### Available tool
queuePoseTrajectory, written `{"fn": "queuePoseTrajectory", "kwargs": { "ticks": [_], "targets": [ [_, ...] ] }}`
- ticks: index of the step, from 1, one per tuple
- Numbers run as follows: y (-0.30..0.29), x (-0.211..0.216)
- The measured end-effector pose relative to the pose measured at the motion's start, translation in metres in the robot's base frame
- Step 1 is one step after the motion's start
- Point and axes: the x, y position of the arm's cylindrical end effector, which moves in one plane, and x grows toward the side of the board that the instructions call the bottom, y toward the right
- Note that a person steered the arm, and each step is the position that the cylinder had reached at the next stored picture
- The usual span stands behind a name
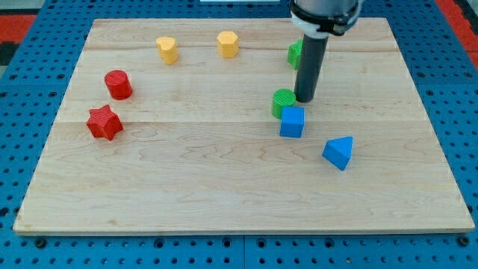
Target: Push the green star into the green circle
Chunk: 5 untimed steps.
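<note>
The green star (295, 53) sits near the view's top right, partly hidden behind my rod. The green circle (283, 101) lies below it, touching the blue cube (292, 122) at its lower right. My tip (304, 100) rests on the board just right of the green circle and just above the blue cube, below the green star.
A blue triangle block (338, 152) lies to the lower right. A red cylinder (118, 84) and a red star (104, 122) are at the left. Two yellow blocks (167, 49) (228, 44) sit near the top. The wooden board (239, 202) ends at a blue pegboard.
</note>
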Motion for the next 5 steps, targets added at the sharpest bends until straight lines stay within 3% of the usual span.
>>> {"fn": "queuePoseTrajectory", "kwargs": {
  "ticks": [2, 3, 4, 5],
  "targets": [
    [0.101, -0.088],
    [0.02, -0.122],
    [-0.019, -0.108],
    [-0.021, -0.077]
  ]
}}
